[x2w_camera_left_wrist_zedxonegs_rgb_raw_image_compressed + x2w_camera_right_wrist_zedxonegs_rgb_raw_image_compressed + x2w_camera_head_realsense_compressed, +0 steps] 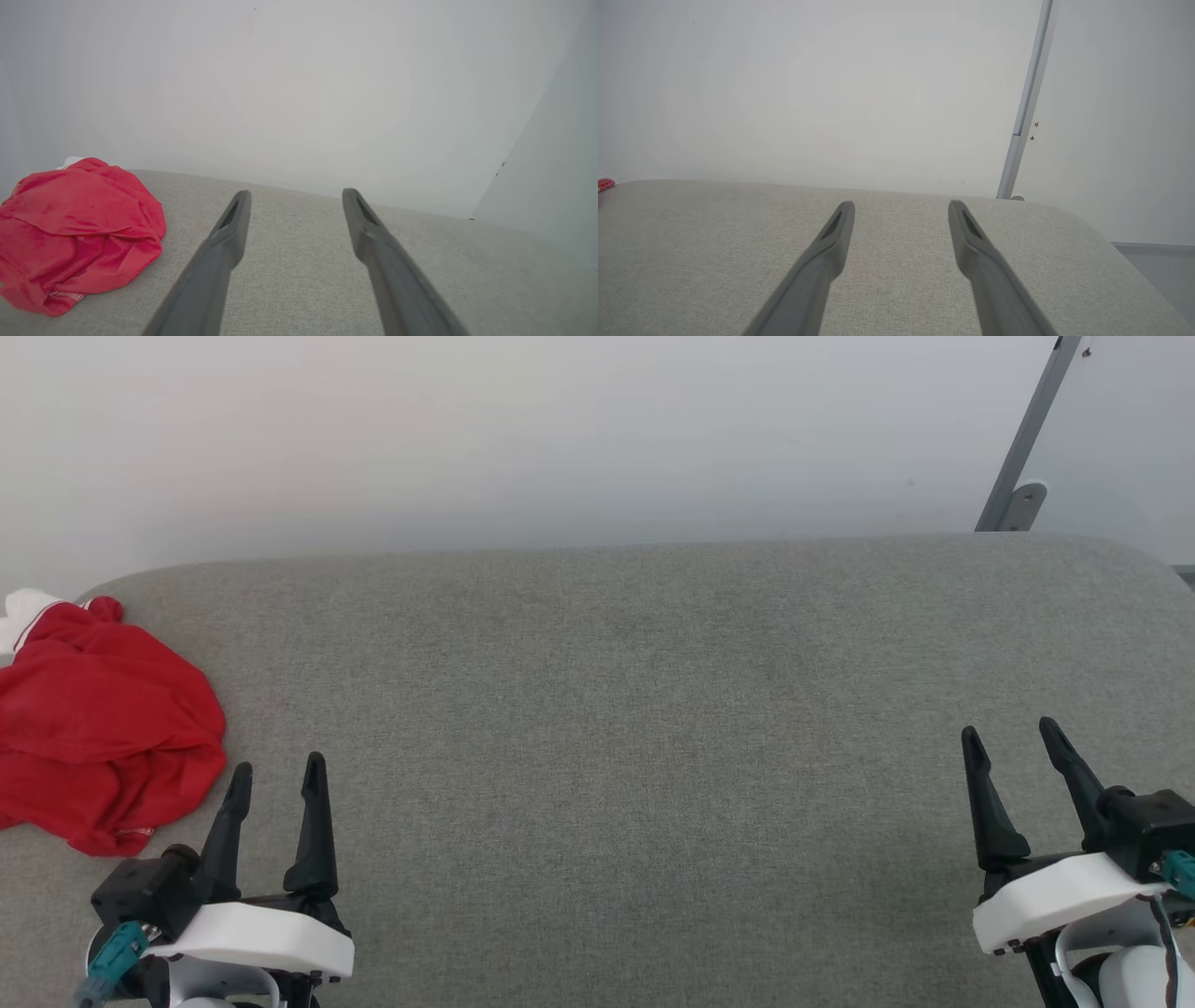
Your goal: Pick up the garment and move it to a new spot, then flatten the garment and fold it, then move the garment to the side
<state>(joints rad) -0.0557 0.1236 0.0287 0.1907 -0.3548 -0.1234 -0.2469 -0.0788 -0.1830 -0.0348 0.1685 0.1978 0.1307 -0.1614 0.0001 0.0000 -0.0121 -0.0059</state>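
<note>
Starting at the near edge of the padded surface (607, 709), we hold both arms low, with the fingers pointing toward its far edge. The left gripper (277, 773) has its two fingers spread apart with nothing between them. The right gripper (1010, 731) is likewise spread and empty. We judge this spread to be the ready condition for a pinch on thin cloth.

The garment (103, 728) lies crumpled in a loose heap at the left edge of the padded surface, toward the far left corner. A white sleeve (23, 616) shows at its far end. Whether part of the heap hangs over the edge we cannot tell, as the head view cuts it off. The heap sits just beside the left gripper, on its outer side, without touching it. In the left wrist view it lies to the left of the finger line, so the fingers do not bracket it. The right gripper is well apart from it, near the right edge.

We judge that the pick-up has not yet begun. The middle of the padded surface suits the new spot, since flattening and folding need room on every side. The next move calls for the left arm to swing outward over the heap and descend on a raised fold. Risk: the thin fabric may slip, or the pinch may catch one layer only.
</note>
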